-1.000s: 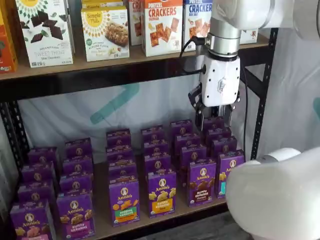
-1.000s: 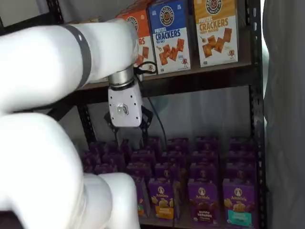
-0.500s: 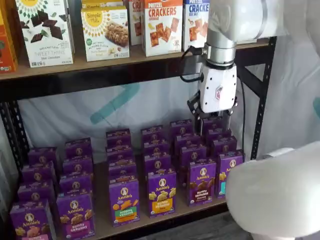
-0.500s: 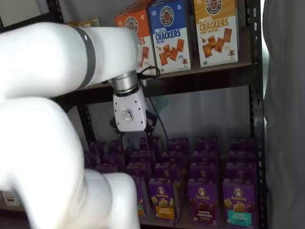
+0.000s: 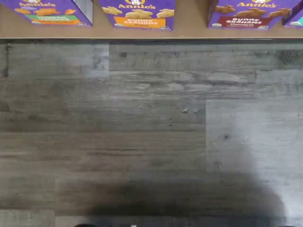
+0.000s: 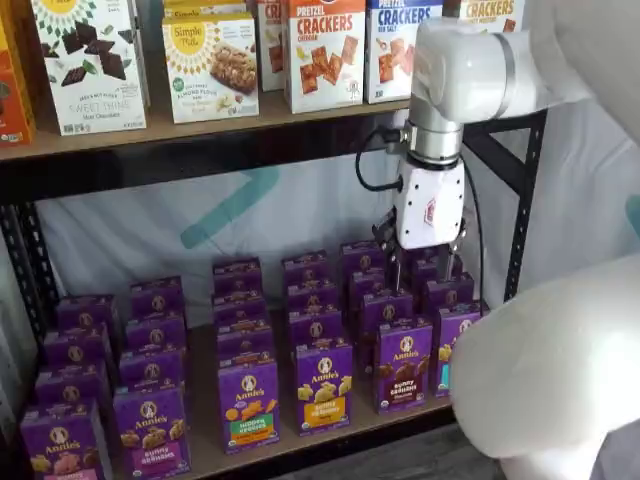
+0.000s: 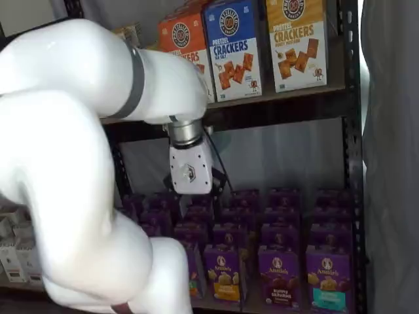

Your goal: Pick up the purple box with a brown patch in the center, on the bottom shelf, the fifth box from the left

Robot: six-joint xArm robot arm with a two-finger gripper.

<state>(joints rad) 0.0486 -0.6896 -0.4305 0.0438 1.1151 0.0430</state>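
Below end effector [image 6: 427, 262], toward shelf front, stands purple box [image 6: 403, 364] (untouched); finger gap cannot be told.

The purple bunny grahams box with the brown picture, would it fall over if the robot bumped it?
Probably yes. The purple box stands tall and narrow on the bottom shelf, so a nudge could tip it, perhaps into the boxes close behind. It looks like thin cardboard, likely light, and might dent if the fingers squeeze hard.

Both shelf views face the bottom shelf [image 6: 205, 452]; wrist view looks down.
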